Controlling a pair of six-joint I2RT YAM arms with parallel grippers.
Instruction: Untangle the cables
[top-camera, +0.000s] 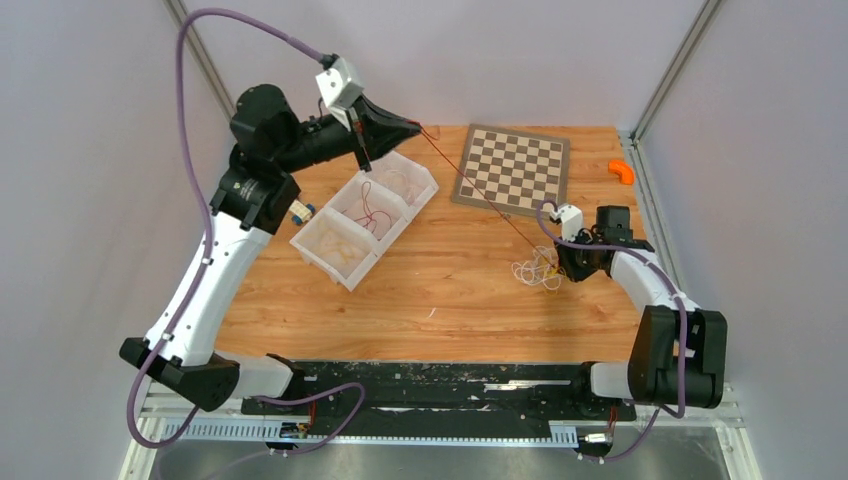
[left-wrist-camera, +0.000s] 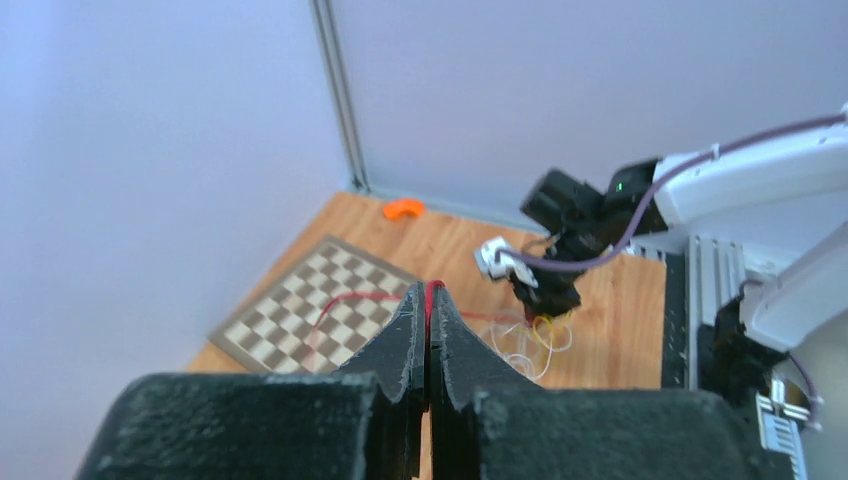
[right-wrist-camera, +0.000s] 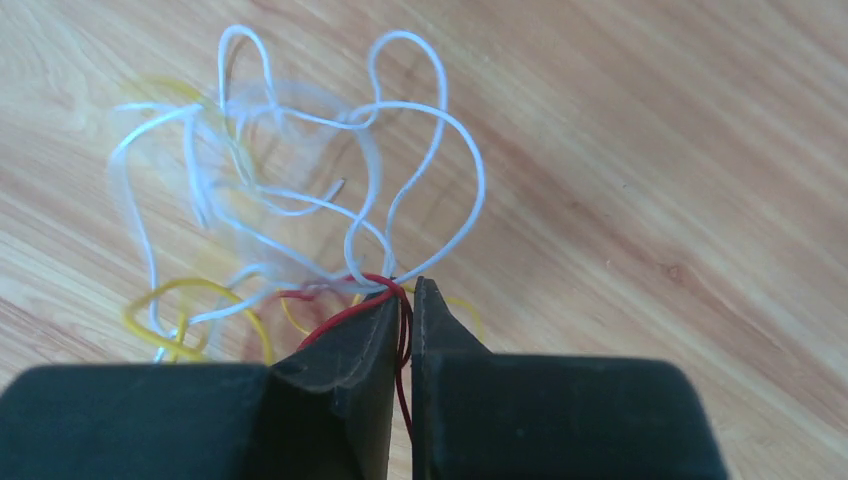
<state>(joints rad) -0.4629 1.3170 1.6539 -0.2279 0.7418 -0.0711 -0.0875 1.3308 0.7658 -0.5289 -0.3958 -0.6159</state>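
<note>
A dark red cable (top-camera: 480, 189) is stretched taut in the air between my two grippers. My left gripper (top-camera: 415, 127) is raised at the back, above the tray, shut on one end of the red cable (left-wrist-camera: 429, 290). My right gripper (top-camera: 560, 265) is low on the table, shut on the red cable (right-wrist-camera: 340, 312) at the edge of a tangle (top-camera: 537, 270) of white cables (right-wrist-camera: 300, 200) and yellow cables (right-wrist-camera: 190, 310). In the left wrist view the tangle (left-wrist-camera: 530, 340) lies just under the right gripper (left-wrist-camera: 545, 300).
A white three-compartment tray (top-camera: 322, 264) holding loose thin wires stands at the left of the wooden table. A chessboard (top-camera: 512, 168) lies at the back, under the taut cable. An orange piece (top-camera: 622, 171) sits at the back right. A small blue-and-white object (top-camera: 301, 212) lies left of the tray.
</note>
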